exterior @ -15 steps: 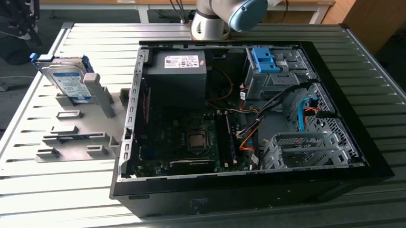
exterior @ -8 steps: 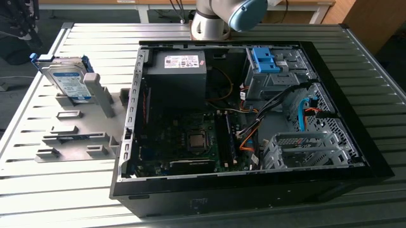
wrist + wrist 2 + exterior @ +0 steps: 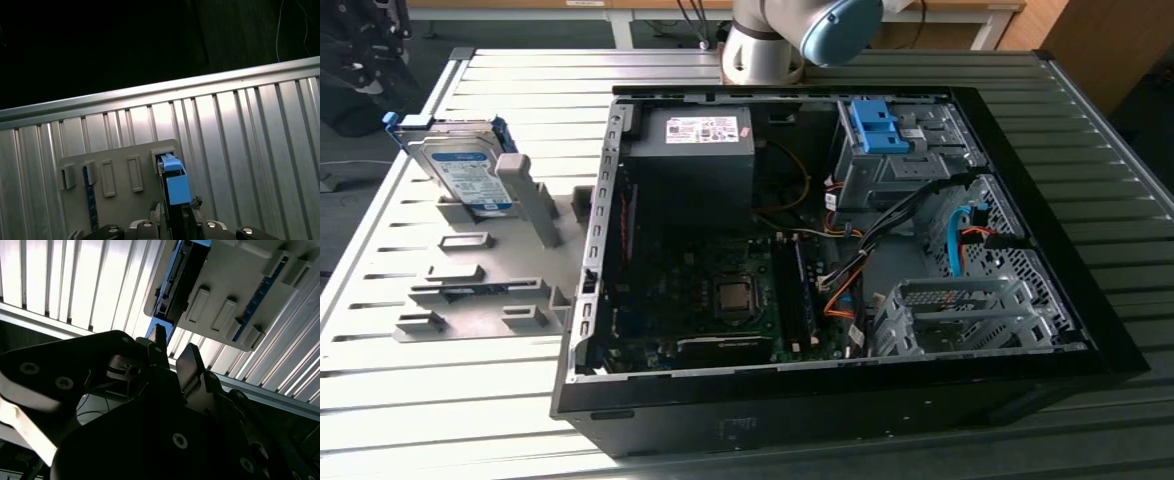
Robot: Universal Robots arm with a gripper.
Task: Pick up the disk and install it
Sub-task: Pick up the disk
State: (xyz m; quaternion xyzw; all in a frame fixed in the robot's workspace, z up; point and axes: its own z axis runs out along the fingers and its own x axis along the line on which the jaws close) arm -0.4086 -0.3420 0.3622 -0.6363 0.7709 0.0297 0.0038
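One gripper [image 3: 173,340], jaws parted and empty, hangs apart from the disk [image 3: 460,165], which stands on edge in the grey holder [image 3: 470,306] at the exterior view's upper left; approach step, judged; grasping demands square alignment over its thin edge

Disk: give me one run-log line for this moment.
disk: upright in grey stand, untouched | tool: open, empty, clear of disk | computer case: open

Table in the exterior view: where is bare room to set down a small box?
Free: table slats between the fixture plate and the picture's lower edge, and those beyond the disk. Crowded: the strip between plate and computer case; cables crowd the case.
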